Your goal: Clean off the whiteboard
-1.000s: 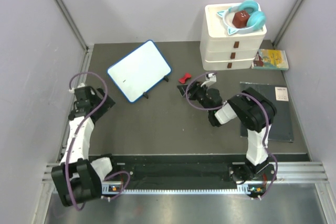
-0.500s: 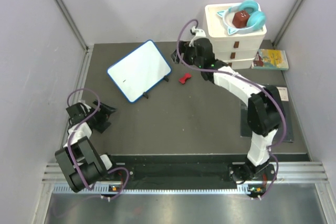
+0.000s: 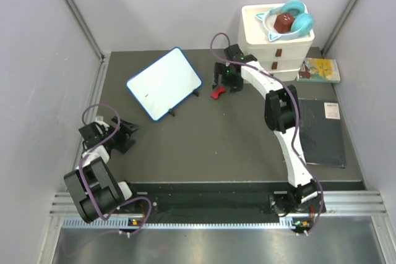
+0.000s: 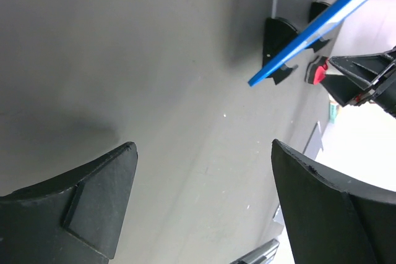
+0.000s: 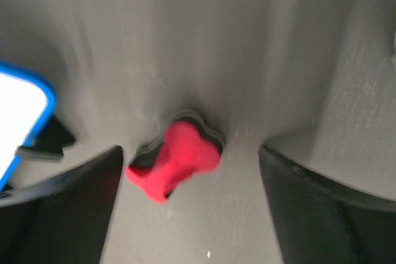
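1. Top external view: the whiteboard (image 3: 164, 83) stands tilted on small black feet at the far left-centre of the surface (image 3: 204, 146). One small dark mark shows near its lower-left edge. The red eraser (image 3: 216, 93) lies near its right corner. Your right hand (image 3: 223, 85) hangs just above the eraser. Your left hand (image 3: 125, 133) sits low, well apart from the whiteboard.
2. Left wrist view: the left hand (image 4: 204, 171) is spread wide and holds nothing. The whiteboard (image 4: 315, 29) shows edge-on, thin and blue-framed. Judge it light, stiff and smooth-faced, so it may slide or tip on its feet under a wipe. Brace it by the frame.
3. Right wrist view: the right hand (image 5: 189, 156) is spread, with a finger on either side of the eraser (image 5: 176, 160), neither touching it. Judge the eraser small and light. Pinch across its narrow red waist, dark pad down.
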